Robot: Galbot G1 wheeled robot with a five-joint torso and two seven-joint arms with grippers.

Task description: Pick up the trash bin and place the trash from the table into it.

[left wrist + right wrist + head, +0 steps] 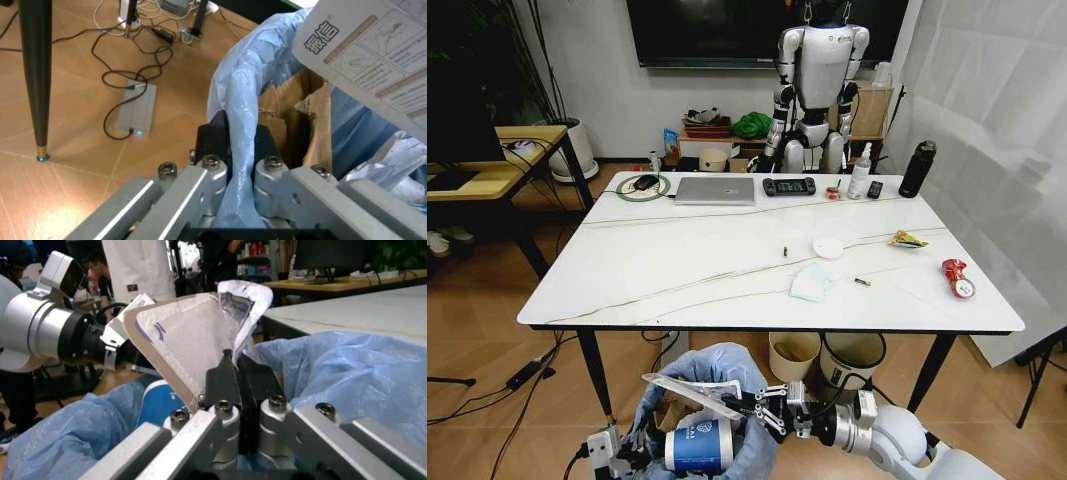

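Observation:
The trash bin (727, 372), lined with a puffy light-blue bag, hangs low in front of the table (677, 270). My left gripper (239, 137) is shut on the bag's rim (230, 90) at the bin's left side (612, 450). My right gripper (240, 375) is shut on a flat white wrapper (193, 332) held over the bin's mouth (692, 393). A blue-white cup (699, 445) and brown cardboard (293, 115) lie inside. On the table lie a round lid (827, 247), a tissue (810, 283), a yellow wrapper (908, 239) and a crushed red can (957, 279).
A laptop (715, 190), game controller (788, 186) and bottles (917, 168) line the table's far edge. A cream bucket (793, 355) and another bin (851, 360) stand under the table. A yellow desk (497, 165) is at the left. A power strip (137, 107) lies on the floor.

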